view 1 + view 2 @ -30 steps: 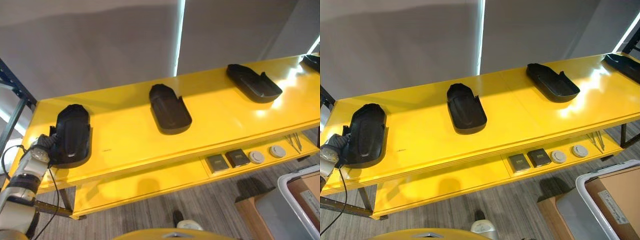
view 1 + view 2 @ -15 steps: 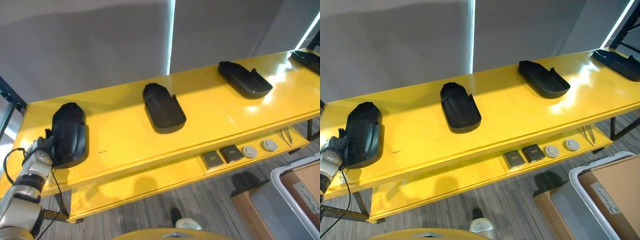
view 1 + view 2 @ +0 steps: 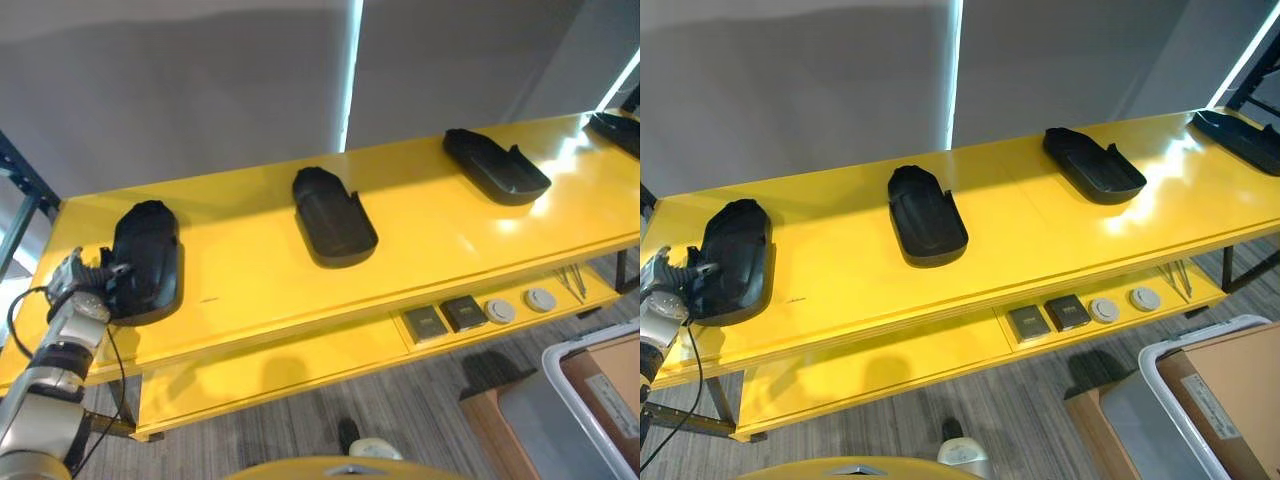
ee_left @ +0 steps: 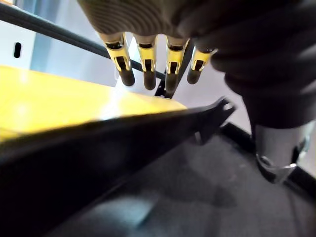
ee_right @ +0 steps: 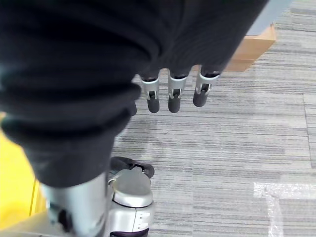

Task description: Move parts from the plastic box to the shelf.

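Parts are lying spaced along the shelf, the newest black part sitting at nine o'clock while the left hand, fingers straightening apart, is hovering just beside it, likely releasing; the right hand is hanging relaxed, holding nothing.

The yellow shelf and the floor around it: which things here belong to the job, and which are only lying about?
Belonging to the job:
- four black moulded plastic parts
- yellow shelf
- grey plastic box
- left hand, fingers straight beside the leftmost part

Lying about:
- two dark square pads
- two round white discs
- brown cardboard carton
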Controlling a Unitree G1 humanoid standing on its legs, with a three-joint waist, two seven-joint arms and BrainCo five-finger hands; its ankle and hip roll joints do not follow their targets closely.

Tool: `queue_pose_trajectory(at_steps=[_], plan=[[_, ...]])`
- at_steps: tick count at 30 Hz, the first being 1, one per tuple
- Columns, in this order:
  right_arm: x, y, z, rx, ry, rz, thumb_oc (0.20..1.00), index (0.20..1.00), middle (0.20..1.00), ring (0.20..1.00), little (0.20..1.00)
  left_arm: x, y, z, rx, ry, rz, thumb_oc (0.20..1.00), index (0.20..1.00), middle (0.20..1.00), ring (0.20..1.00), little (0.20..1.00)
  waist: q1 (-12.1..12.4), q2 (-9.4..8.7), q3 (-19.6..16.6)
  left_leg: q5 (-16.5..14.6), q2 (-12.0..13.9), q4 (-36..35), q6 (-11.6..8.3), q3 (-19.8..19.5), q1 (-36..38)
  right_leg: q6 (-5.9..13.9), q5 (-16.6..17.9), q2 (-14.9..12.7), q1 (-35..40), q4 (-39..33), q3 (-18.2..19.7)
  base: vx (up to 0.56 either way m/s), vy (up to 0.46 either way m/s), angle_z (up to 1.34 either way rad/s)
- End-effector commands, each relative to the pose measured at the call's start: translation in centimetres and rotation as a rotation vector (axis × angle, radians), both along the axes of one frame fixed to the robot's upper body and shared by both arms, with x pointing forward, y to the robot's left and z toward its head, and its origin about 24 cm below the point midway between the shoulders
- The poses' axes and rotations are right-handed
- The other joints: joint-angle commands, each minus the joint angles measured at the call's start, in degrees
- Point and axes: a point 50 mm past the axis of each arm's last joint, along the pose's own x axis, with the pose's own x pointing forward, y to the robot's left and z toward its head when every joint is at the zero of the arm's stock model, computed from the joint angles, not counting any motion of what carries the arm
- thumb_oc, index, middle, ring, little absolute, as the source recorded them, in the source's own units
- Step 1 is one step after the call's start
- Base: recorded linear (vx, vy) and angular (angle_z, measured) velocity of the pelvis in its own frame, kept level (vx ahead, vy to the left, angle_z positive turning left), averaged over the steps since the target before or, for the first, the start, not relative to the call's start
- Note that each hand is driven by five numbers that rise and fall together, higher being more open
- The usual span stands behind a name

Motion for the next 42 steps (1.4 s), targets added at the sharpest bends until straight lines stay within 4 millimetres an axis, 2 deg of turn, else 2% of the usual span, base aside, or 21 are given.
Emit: queue_pose_trajectory(at_steps=[1, 2, 3, 5, 9, 11, 13, 17, 19, 21, 22, 23, 24, 25, 26, 29, 32, 35, 42], plan=[[0.1, -0.4, 0.1, -0.030, 0.032, 0.073, 1.000, 1.000, 1.000, 1.000, 1.000, 2.7, 0.4, 7.9, 0.089, -0.294, -0.050, 1.000, 1.000, 1.000, 1.000, 1.000, -0.53, -0.01, -1.56, -1.69, -1.71, 3.12, 3.08, -3.03, -2.07, 1.86, -3.97, -0.27, 0.68, 3.12, 1.30, -0.04, 0.013, 0.03], [0.2, -0.3, 0.1, -0.029, 0.030, 0.072, 1.000, 1.000, 1.000, 1.000, 1.000, 2.8, 0.2, 9.2, 0.099, -0.350, -0.071, 1.000, 1.000, 1.000, 1.000, 1.000, -0.21, 0.01, -1.68, -1.71, -1.74, 3.10, 3.09, -3.16, -2.05, 1.83, -3.95, -0.29, 0.82, 3.03, 1.12, -0.03, 0.009, 0.06], [0.3, -0.3, 0.1, -0.028, 0.030, 0.072, 1.000, 1.000, 1.000, 1.000, 1.000, 2.8, 0.1, 9.4, 0.101, -0.360, -0.076, 1.000, 1.000, 1.000, 1.000, 1.000, -0.17, -0.01, -1.69, -1.71, -1.75, 3.10, 3.09, -3.18, -2.04, 1.82, -3.95, -0.30, 0.86, 3.01, 1.07, -0.03, 0.005, 0.11], [0.4, 0.0, 0.0, -0.027, 0.025, 0.066, 1.000, 1.000, 1.000, 1.000, 1.000, 2.8, -0.5, 11.8, 0.100, -0.469, -0.128, 1.000, 1.000, 1.000, 1.000, 1.000, 0.45, -0.02, -1.86, -1.75, -1.77, 3.13, 3.11, -3.43, -2.01, 1.74, -3.95, -0.37, 1.16, 2.84, 0.69, -0.03, 0.005, 0.19], [0.3, 0.6, -0.3, -0.027, 0.018, 0.050, 1.000, 1.000, 1.000, 1.000, 1.000, 2.1, -3.2, 16.4, 0.033, -0.690, -0.309, 1.000, 1.000, 1.000, 1.000, 1.000, 2.08, -0.20, -2.21, -1.70, -1.71, 3.08, 2.92, -4.12, -2.15, 1.65, -3.84, -0.53, 1.64, 2.33, -0.34, -0.04, 0.006, 0.11], [0.2, 0.9, -0.4, -0.028, 0.017, 0.051, 1.000, 1.000, 1.000, 1.000, 1.000, 1.4, -5.6, 17.5, -0.105, -0.755, -0.457, 1.000, 1.000, 1.000, 1.000, 1.000, 3.13, -0.42, -2.39, -1.62, -1.66, 3.05, 2.73, -4.63, -2.30, 1.60, -3.80, -0.54, 1.93, 1.97, -0.98, -0.04, 0.001, 0.25], [0.2, 1.0, -0.5, -0.028, 0.015, 0.047, 1.000, 1.000, 1.000, 1.000, 1.000, 0.8, -7.2, 17.7, -0.198, -0.768, -0.553, 1.000, 1.000, 1.000, 1.000, 1.000, 3.72, -0.52, -2.50, -1.50, -1.58, 3.01, 2.57, -4.96, -2.40, 1.58, -3.77, -0.53, 2.05, 1.80, -1.32, -0.02, -0.004, 0.08], [0.4, 1.7, -0.7, -0.021, -0.003, 0.015, 1.000, 1.000, 1.000, 1.000, 1.000, -0.7, -10.7, 15.4, -0.530, -0.708, -0.746, 1.000, 1.000, 1.000, 1.000, 1.000, 5.16, -0.74, -2.52, -1.27, -1.54, 3.02, 2.35, -5.78, -2.76, 1.67, -3.59, -0.63, 2.16, 1.61, -2.05, -0.03, -0.005, 0.10], [0.5, 2.2, -0.9, -0.013, -0.011, 0.000, 1.000, 1.000, 1.000, 1.000, 1.000, -2.1, -12.8, 12.7, -0.720, -0.639, -0.858, 1.000, 1.000, 1.000, 1.000, 1.000, 6.23, -0.93, -2.10, -1.15, -1.61, 3.34, 2.28, -6.33, -3.40, 1.63, -3.46, -0.69, 1.96, 1.72, -2.58, -0.06, -0.011, 0.16], [0.3, 2.5, -1.0, -0.012, -0.011, -0.004, 1.000, 1.000, 1.000, 1.000, 1.000, -3.3, -13.5, 10.7, -0.733, -0.613, -0.861, 1.000, 1.000, 1.000, 1.000, 1.000, 7.00, -1.05, -1.53, -1.07, -1.69, 3.54, 2.23, -6.76, -3.85, 1.55, -3.25, -0.70, 1.87, 1.68, -2.89, -0.07, -0.007, 0.06], [0.1, 2.6, -1.0, -0.012, -0.005, -0.004, 1.000, 1.000, 1.000, 1.000, 1.000, -3.5, -13.5, 8.5, -0.790, -0.572, -0.786, 1.000, 1.000, 1.000, 1.000, 1.000, 7.56, -1.26, -1.25, -1.06, -1.83, 3.48, 2.24, -7.09, -4.00, 1.59, -3.16, -0.78, 2.01, 1.42, -3.20, -0.06, -0.008, 0.09], [0.0, 2.7, -1.1, -0.012, -0.003, -0.004, 1.000, 1.000, 1.000, 1.000, 1.000, -3.6, -13.5, 7.8, -0.794, -0.558, -0.771, 1.000, 1.000, 1.000, 1.000, 1.000, 7.71, -1.31, -1.17, -1.05, -1.87, 3.52, 2.29, -7.19, -4.08, 1.64, -3.10, -0.80, 2.06, 1.35, -3.27, -0.04, -0.012, 0.15], [-0.1, 2.8, -1.1, -0.012, 0.001, -0.005, 1.000, 1.000, 1.000, 1.000, 1.000, -3.8, -13.5, 6.7, -0.799, -0.538, -0.745, 0.846, 0.846, 0.846, 0.846, 0.846, 7.99, -1.42, -1.01, -1.01, -1.95, 3.57, 2.34, -7.32, -4.16, 1.64, -2.98, -0.82, 2.11, 1.27, -3.39, -0.02, -0.013, 0.18], [-0.1, 2.8, -1.2, -0.012, 0.002, -0.008, 1.000, 1.000, 1.000, 1.000, 1.000, -3.9, -13.6, 6.1, -0.802, -0.528, -0.734, 0.272, 0.272, 0.272, 0.272, 0.272, 8.15, -1.51, -0.91, -1.01, -1.99, 3.60, 2.40, -7.39, -4.19, 1.64, -2.94, -0.83, 2.12, 1.27, -3.46, -0.02, -0.015, 0.15], [-0.1, 2.8, -1.2, -0.012, 0.001, -0.009, 1.000, 1.000, 1.000, 1.000, 1.000, -4.0, -13.7, 5.6, -0.804, -0.524, -0.728, 0.200, 0.200, 0.200, 0.200, 0.200, 8.32, -1.58, -0.78, -1.00, -2.01, 3.60, 2.45, -7.49, -4.24, 1.63, -2.91, -0.86, 2.16, 1.20, -3.58, -0.03, -0.014, 0.09], [0.0, 2.8, -1.2, -0.012, -0.005, -0.013, 1.000, 1.000, 1.000, 1.000, 1.000, -4.4, -14.4, 4.1, -0.860, -0.515, -0.704, 0.200, 0.200, 0.200, 0.200, 0.200, 8.81, -1.79, -0.24, -0.87, -2.04, 3.73, 2.51, -7.77, -4.49, 1.70, -2.75, -1.00, 2.09, 1.26, -4.02, -0.03, -0.009, 0.06], [0.3, 2.9, -1.2, -0.011, -0.012, -0.015, 1.000, 1.000, 1.000, 1.000, 1.000, -4.3, -14.4, 3.6, -0.827, -0.510, -0.670, 0.200, 0.200, 0.200, 0.200, 0.200, 8.78, -1.95, -0.09, -0.88, -2.08, 3.64, 2.54, -7.77, -4.43, 1.80, -2.61, -1.06, 2.15, 1.15, -4.17, -0.01, -0.004, 0.05], [0.5, 2.9, -1.2, -0.009, -0.016, -0.009, 1.000, 1.000, 1.000, 1.000, 1.000, -4.0, -14.5, 2.9, -0.893, -0.494, -0.631, 0.200, 0.200, 0.200, 0.200, 0.200, 8.57, -2.09, -0.10, -0.89, -1.98, 3.62, 2.53, -7.51, -4.40, 1.90, -2.56, -1.13, 2.11, 1.10, -4.27, 0.00, 0.000, 0.00], [0.6, 3.1, -1.2, -0.010, -0.015, 0.011, 1.000, 1.000, 1.000, 1.000, 1.000, -4.0, -15.2, 1.6, -0.908, -0.447, -0.619, 0.200, 0.200, 0.200, 0.200, 0.200, 7.90, -2.23, 0.11, -0.98, -1.81, 3.81, 2.51, -6.88, -4.40, 1.97, -2.49, -1.11, 1.84, 1.18, -3.95, 0.00, 0.000, 0.00]])
